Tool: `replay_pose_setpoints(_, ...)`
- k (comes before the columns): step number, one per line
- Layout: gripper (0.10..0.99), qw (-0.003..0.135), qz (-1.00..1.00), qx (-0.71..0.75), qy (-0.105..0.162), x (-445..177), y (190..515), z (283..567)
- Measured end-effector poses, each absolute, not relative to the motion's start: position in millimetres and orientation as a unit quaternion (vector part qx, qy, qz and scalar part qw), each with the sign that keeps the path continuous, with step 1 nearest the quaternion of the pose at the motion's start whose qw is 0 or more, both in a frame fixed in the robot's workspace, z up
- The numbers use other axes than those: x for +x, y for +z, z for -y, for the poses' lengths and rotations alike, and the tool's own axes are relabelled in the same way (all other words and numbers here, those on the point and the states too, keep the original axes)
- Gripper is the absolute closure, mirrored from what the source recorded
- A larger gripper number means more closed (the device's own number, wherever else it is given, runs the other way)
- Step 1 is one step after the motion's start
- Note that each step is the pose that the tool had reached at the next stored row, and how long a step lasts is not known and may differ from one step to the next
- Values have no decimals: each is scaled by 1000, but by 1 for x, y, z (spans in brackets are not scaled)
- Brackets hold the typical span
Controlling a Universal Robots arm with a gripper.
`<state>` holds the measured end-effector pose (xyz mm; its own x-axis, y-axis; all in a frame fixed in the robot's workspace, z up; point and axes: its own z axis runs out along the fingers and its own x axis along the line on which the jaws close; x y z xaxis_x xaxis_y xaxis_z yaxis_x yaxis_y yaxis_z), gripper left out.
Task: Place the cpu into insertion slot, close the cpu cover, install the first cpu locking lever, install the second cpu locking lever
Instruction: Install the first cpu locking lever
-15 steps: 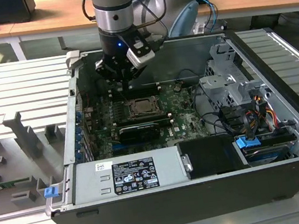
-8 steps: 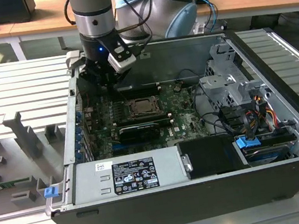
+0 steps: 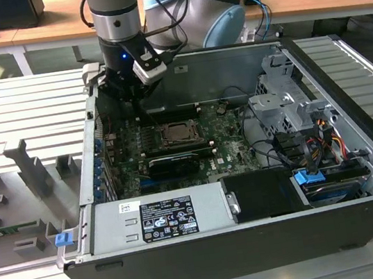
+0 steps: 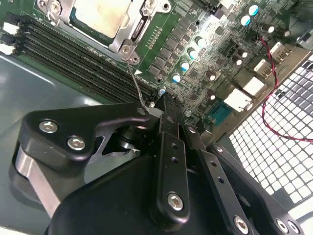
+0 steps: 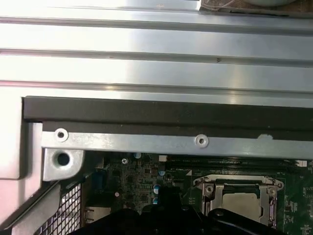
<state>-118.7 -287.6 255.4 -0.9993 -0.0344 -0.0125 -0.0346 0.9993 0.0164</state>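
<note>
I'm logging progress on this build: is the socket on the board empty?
No, in the second wrist view the pale chip sits in it under the metal cover.

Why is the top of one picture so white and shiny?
In the first wrist view, light glares off the ribbed metal panel, washing it nearly white; in the exterior view, the motherboard looks dim by comparison; in the second wrist view, the cpu gleams pale.

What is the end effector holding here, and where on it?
Cannot be told: the end effector sits at the free end of the locking lever, grip unclear.
</note>
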Motion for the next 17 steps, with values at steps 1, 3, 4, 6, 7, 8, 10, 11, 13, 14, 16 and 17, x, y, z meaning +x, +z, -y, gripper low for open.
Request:
replay_pose_setpoints(1,980,6,-1000,-17,8,-119,255,288)
replay_pose_setpoints(3,980,6,-1000,-17,8,-119,255,288)
replay_pose_setpoints(4,980,6,-1000,-17,8,-119,255,288)
replay_pose_setpoints(6,980,6,-1000,-17,8,-118,255,288)
replay_pose_setpoints(7,980,6,-1000,-17,8,-118,255,288)
replay_pose_setpoints(8,980,6,-1000,-17,8,-117,255,288)
replay_pose_setpoints(10,980,6,-1000,-17,8,-116,255,288)
replay_pose_setpoints(11,980,6,-1000,-17,8,-116,255,288)
replay_pose_setpoints(13,980,6,-1000,-17,8,-115,255,288)
replay_pose_setpoints(14,980,6,-1000,-17,8,-114,255,288)
replay_pose_setpoints(16,980,6,-1000,-17,8,-113,255,288)
replay_pose_setpoints(17,980,6,-1000,-17,8,-113,255,288)
